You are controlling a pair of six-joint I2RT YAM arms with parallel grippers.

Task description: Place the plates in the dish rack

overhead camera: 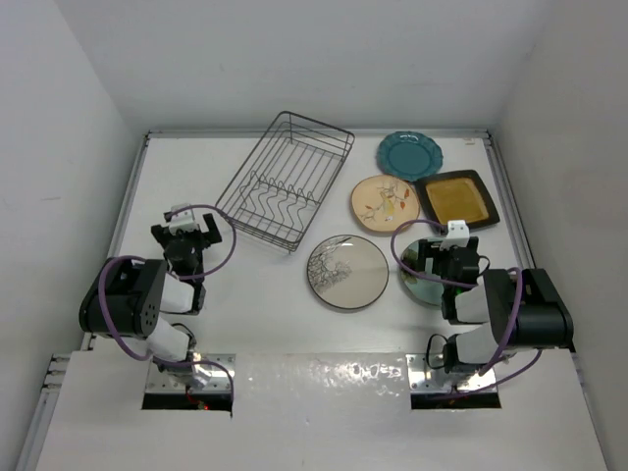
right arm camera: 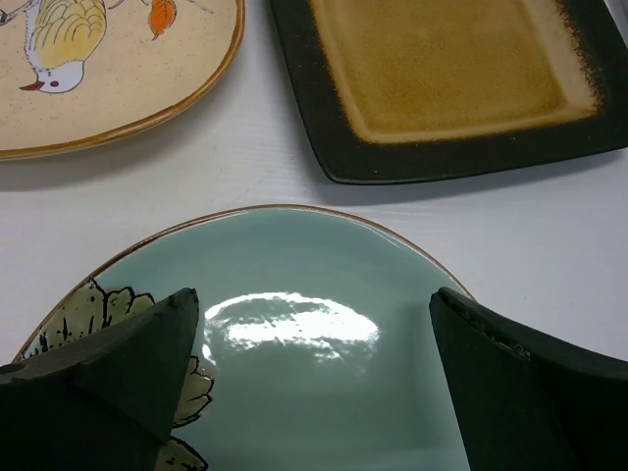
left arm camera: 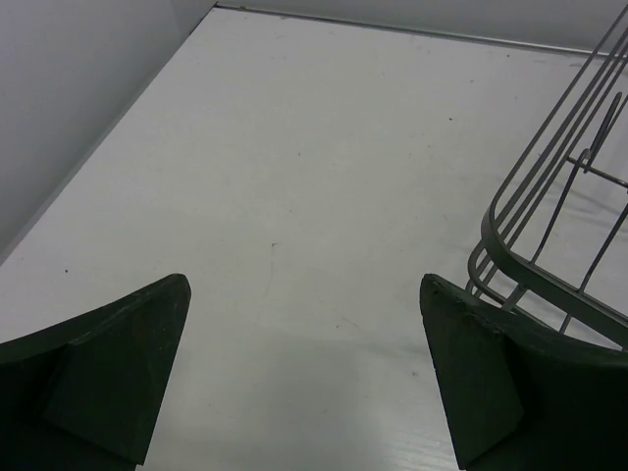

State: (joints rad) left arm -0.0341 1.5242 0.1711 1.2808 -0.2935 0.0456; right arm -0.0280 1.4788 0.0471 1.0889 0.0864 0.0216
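White counter point(overhead camera: 265, 294), boxed by pale walls point(overhead camera: 294, 59) on three sides, carries everything you are working with. Your dark wire dish rack point(overhead camera: 285, 191) sits toward the back, left of centre, turned at an angle, with wavy divider wires showing along its floor. All five plates lie flat on the counter to its right, outside it. The scalloped teal round plate point(overhead camera: 410, 153) is farthest back. Just in front of it, the cream round plate painted with a bird point(overhead camera: 385, 203) and the square amber plate with a dark rim point(overhead camera: 457, 198) lie side by side, a strip of counter between them. The grey round plate with a dark rim point(overhead camera: 346, 272) lies nearer you, just off the rack's near corner. The pale aqua round plate point(overhead camera: 417, 287) is glossy, with a thin brown edge and a leaf pattern at one side. It is nearest you and partly hidden under your right tool point(overhead camera: 444, 257).

Your right arm point(overhead camera: 510, 309) is folded low, that tool held over the aqua plate and pointing toward the amber one. Its fingers are spread wide with nothing between them; whether they touch the glaze you cannot tell. Your left arm point(overhead camera: 128, 299) is folded likewise, the left tool point(left arm camera: 304, 285) low over the counter, spread wide and holding nothing, with a corner of the rack just beside its right finger.
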